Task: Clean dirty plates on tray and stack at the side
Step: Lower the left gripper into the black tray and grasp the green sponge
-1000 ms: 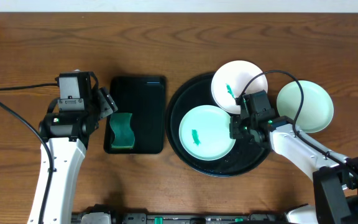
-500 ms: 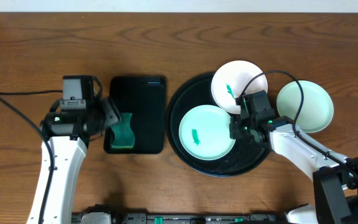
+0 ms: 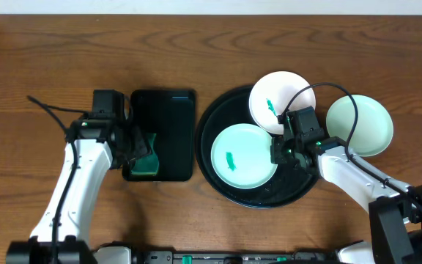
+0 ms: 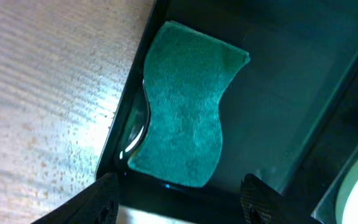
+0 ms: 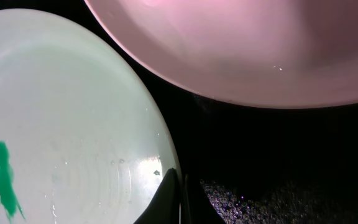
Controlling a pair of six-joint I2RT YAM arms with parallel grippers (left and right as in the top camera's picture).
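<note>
A pale mint-green plate (image 3: pixel 242 155) with a green smear lies in the round black tray (image 3: pixel 262 196). My right gripper (image 3: pixel 279 152) is shut on that plate's right rim; in the right wrist view its fingertips (image 5: pixel 174 198) pinch the edge of the smeared plate (image 5: pixel 73 124). A white plate (image 3: pixel 277 103), also smeared, rests on the tray's far side and overlaps its rim. A second mint plate (image 3: pixel 360 126) sits on the table right of the tray. My left gripper (image 4: pixel 182 202) stands open over the near end of a green sponge (image 4: pixel 185 112), not touching it.
The sponge (image 3: pixel 146 156) lies in the front left corner of a rectangular black tray (image 3: pixel 163 117) left of the round tray. A black cable (image 3: pixel 50 111) trails from the left arm. Bare wooden table surrounds both trays.
My left arm has swung right, bringing its gripper over the sponge, and its jaws have narrowed somewhat. The right arm and the plates have not moved.
</note>
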